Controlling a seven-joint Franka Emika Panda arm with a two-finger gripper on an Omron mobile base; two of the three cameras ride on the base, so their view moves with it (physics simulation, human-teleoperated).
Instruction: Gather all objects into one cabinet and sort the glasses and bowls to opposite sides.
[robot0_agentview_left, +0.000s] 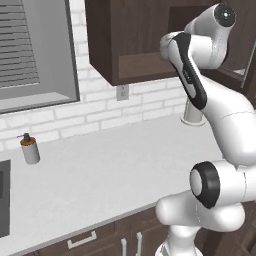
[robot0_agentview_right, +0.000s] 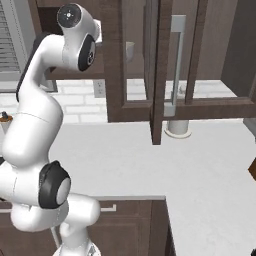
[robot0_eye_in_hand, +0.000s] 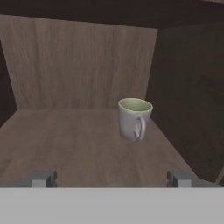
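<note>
Hand view: cup seen upright on the cabinet shelf, jaws spread wide with nothing between them.
Left base view: the dark wood cabinet (robot0_agentview_left: 125, 45) is mounted on the white brick wall above the pale counter (robot0_agentview_left: 110, 175), and the white arm (robot0_agentview_left: 200, 85) is reached up into it. From the right base view an open glass-paned door (robot0_agentview_right: 165, 65) is seen near the camera, and a cup (robot0_agentview_right: 129, 51) is glimpsed on the shelf behind it. A pale round canister (robot0_agentview_left: 192, 114) is stood far right on the counter, a soap dispenser (robot0_agentview_left: 29, 148) far left. In the hand view the cream cup (robot0_eye_in_hand: 134, 119) is set toward the right wall, handle turned to the camera, clear of the gripper (robot0_eye_in_hand: 111, 178).
</note>
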